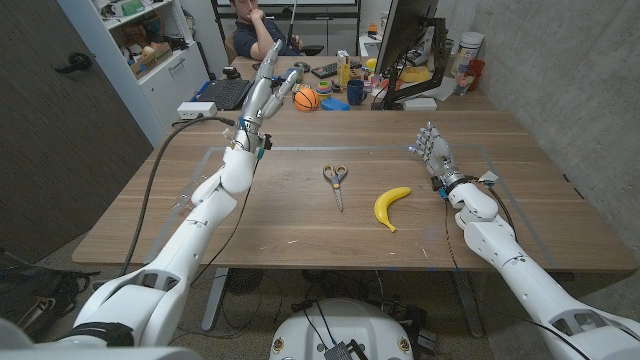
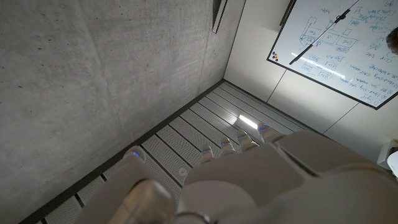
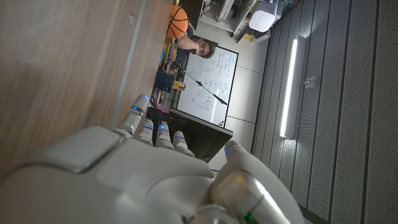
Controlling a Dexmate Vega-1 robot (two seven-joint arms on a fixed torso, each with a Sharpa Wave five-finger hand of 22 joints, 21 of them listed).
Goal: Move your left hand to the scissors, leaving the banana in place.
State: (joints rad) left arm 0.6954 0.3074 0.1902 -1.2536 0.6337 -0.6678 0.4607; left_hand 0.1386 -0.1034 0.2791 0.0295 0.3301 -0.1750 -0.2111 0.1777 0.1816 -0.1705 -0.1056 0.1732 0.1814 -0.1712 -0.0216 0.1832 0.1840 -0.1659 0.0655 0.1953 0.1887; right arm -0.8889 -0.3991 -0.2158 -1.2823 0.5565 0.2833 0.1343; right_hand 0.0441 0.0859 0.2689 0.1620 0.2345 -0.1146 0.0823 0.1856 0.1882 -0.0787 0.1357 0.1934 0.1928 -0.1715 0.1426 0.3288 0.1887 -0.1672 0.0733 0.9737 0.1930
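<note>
The scissors (image 1: 335,180), with orange-and-grey handles, lie in the middle of the wooden table (image 1: 300,235), blades pointing toward me. A yellow banana (image 1: 390,206) lies just to their right. My left hand (image 1: 266,97) is raised high above the table's far left part, fingers straight and apart, holding nothing; it is well left of and beyond the scissors. In the left wrist view the left hand (image 2: 249,180) points at a ceiling and a concrete wall. My right hand (image 1: 432,152) is raised above the table right of the banana, fingers apart and empty; the right hand (image 3: 143,180) is beside the tabletop (image 3: 56,68).
Behind the table's far edge stand a keyboard (image 1: 219,94), a small basketball (image 1: 306,99), a blue mug (image 1: 356,92), a monitor (image 1: 405,40) and clutter. A person (image 1: 258,32) sits behind the table. A cable (image 1: 160,170) runs along my left arm.
</note>
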